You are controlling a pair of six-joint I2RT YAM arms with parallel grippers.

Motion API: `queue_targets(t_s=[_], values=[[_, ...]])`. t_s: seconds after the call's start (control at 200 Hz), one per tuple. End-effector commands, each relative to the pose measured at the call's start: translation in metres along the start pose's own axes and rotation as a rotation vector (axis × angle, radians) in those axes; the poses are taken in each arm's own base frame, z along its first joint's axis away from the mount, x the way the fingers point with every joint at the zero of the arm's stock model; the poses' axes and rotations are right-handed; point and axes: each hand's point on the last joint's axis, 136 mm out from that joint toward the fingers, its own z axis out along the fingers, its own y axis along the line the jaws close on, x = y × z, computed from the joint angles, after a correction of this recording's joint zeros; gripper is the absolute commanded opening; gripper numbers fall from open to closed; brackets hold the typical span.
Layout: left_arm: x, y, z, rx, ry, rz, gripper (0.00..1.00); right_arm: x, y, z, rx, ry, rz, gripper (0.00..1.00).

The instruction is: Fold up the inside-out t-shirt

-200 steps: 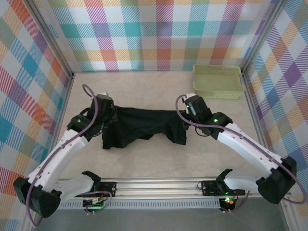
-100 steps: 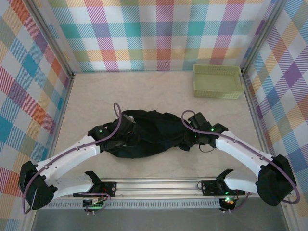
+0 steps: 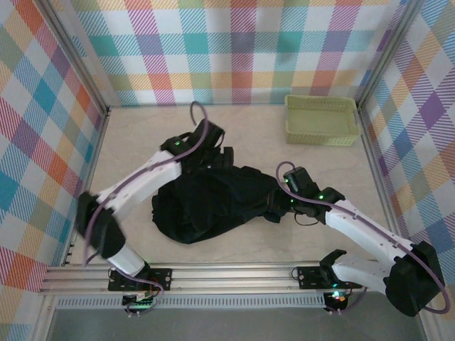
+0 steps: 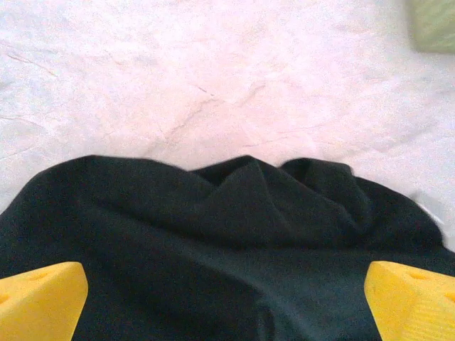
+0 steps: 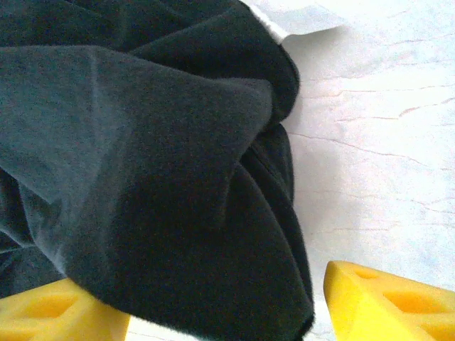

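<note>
Top view: the table (image 3: 256, 135) is bare along the upper and left edges of the frame. The basket (image 3: 321, 119) occupies the upper right corner, well apart from the t-shirt (image 3: 206, 206). The t-shirt lies bunched at frame centre, with its long axis running from lower left to upper right. The left gripper (image 3: 215, 155) hovers at its upper edge, fingers wide apart. The right gripper (image 5: 224, 312) is at its right end, fingers apart, with fabric loose between them.

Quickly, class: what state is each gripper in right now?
Left gripper: open, over the t-shirt, holding nothing.
Right gripper: open, t-shirt fabric lying between its fingers.
</note>
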Motion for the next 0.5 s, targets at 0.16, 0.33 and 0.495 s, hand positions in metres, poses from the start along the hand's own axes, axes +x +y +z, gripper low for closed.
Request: queue_targets(t_s=[0.16,0.33,0.495], values=[[0.018,-0.004,0.099,-0.081,0.232,0.079,1.00,0.007,0.000,0.029,0.016,0.059,0.001,0.71],[0.048,-0.006,0.138,-0.083,0.331,0.077,0.85,0.008,-0.001,0.046,0.044,0.085,-0.018,0.66],[0.045,-0.004,0.145,-0.056,0.336,0.047,0.44,-0.012,0.005,0.048,0.072,0.061,-0.071,0.22]])
